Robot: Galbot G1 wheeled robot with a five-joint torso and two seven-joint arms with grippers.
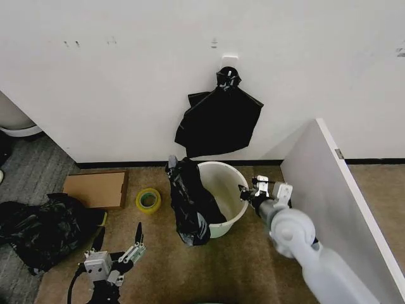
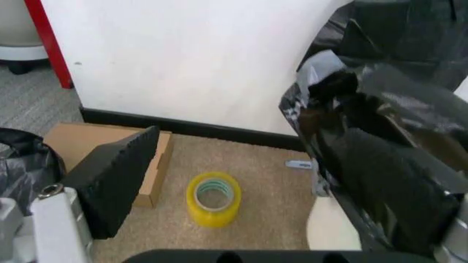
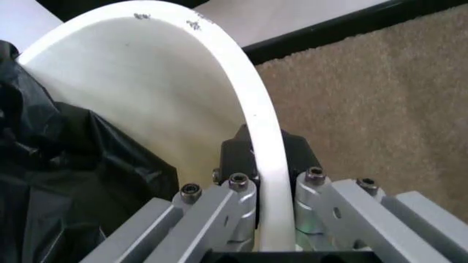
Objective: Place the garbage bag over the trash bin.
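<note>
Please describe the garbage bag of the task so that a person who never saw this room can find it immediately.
Find the white wall, then the trash bin on the carpet below it, whose rim the right claw grips. The garbage bag is the glossy black film draped over the bin's left side, unlike the bunch of bags hanging on the wall or the lumpy black heap far left.

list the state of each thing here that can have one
bag: draped over the bin's left rim, half in, half out
bin: upright on the carpet, rim partly bare
right hand: shut on the bin's right rim
left hand: open, raised, holding nothing
tape roll: flat on the carpet
</note>
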